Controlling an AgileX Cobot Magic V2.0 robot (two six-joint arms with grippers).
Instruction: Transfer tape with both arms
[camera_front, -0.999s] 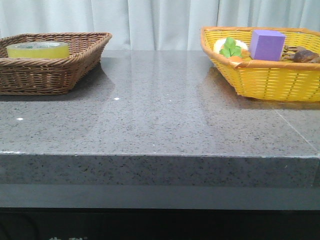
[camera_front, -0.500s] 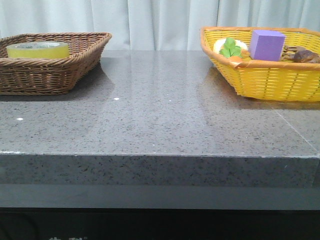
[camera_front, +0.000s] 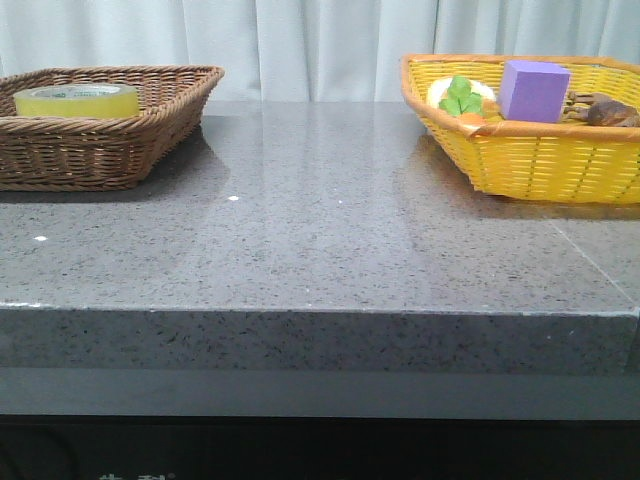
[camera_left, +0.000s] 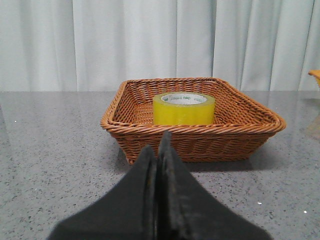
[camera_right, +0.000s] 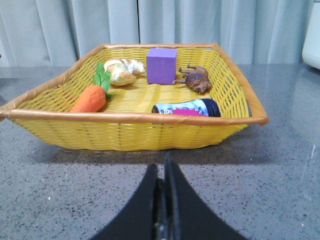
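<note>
Nothing shifted across the last second: yellow tape roll (camera_front: 76, 99) lying in brown wicker basket (camera_front: 110, 150) on bench (camera_front: 320, 250); left end effector (camera_left: 159, 150) and right end effector (camera_right: 164, 172) both pressed together, gripping nothing.

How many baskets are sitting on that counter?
2. A brown wicker basket stands at the robot's left, holding a yellow tape roll. A yellow basket stands at the right, holding toys. Others could lie outside the camera views.

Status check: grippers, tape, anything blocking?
Left gripper shut, empty; right gripper shut, empty. Yellow tape roll flat in brown wicker basket. Nothing between left gripper and basket.
</note>
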